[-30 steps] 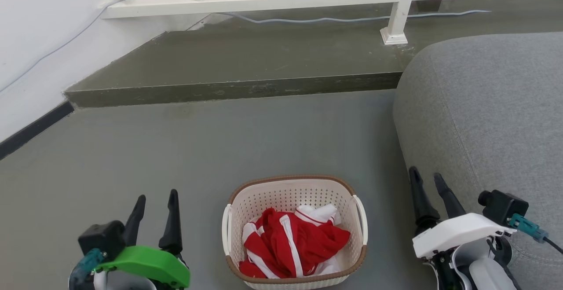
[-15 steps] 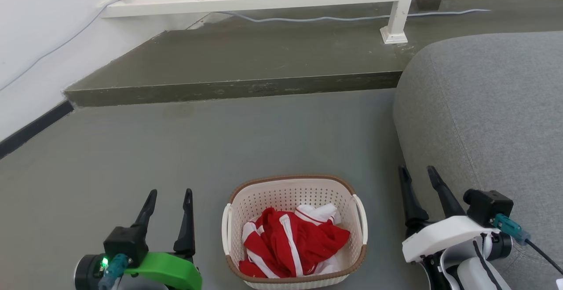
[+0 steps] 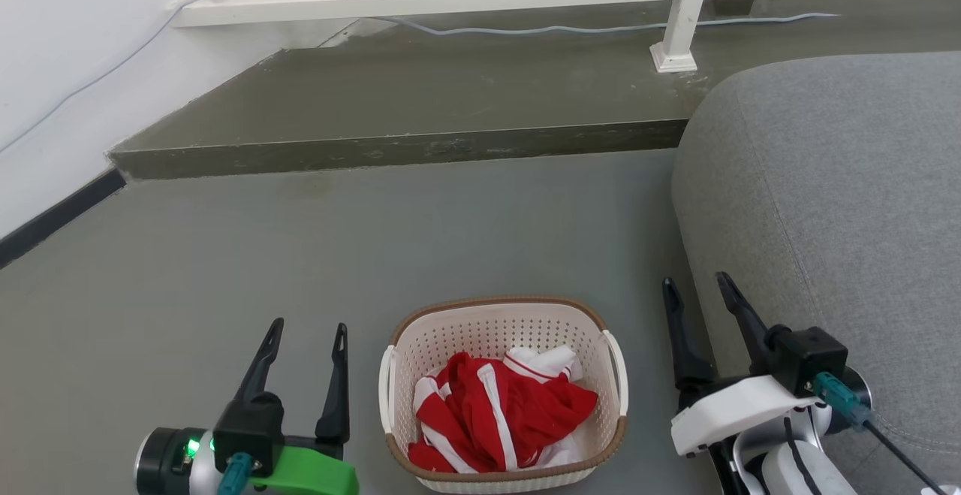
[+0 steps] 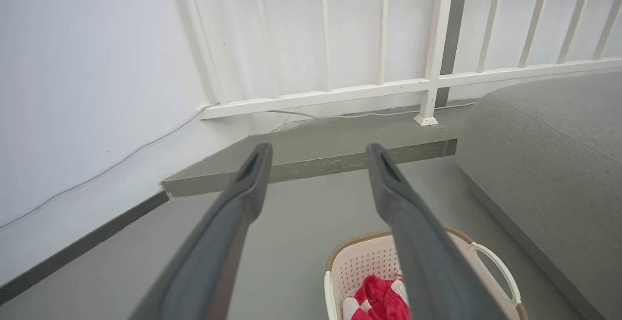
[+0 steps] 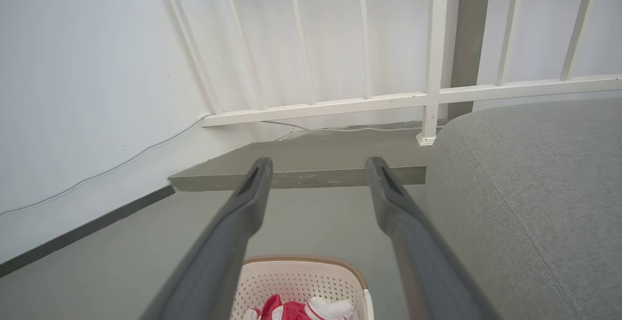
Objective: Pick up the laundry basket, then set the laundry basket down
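While one laundry basket (image 3: 488, 330) rests on floor (image 3: 375, 239) | left gripper (image 3: 309, 325) wide | right gripper (image 3: 694, 279) wide | both empty

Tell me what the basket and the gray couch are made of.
The laundry basket looks like matte cream plastic: molded rows of small holes, with a brown woven-look rim. The gray couch seems covered in coarse fabric; a fine weave shows.

The laundry basket (image 3: 495, 305) sits on the grey floor (image 3: 375, 239) at near middle, holding a bunched red-and-white garment (image 3: 503, 412). The left tool (image 3: 309, 325) and right tool (image 3: 694, 280) flank it, fingers spread, empty. A grey sofa (image 3: 826, 179) lies right.
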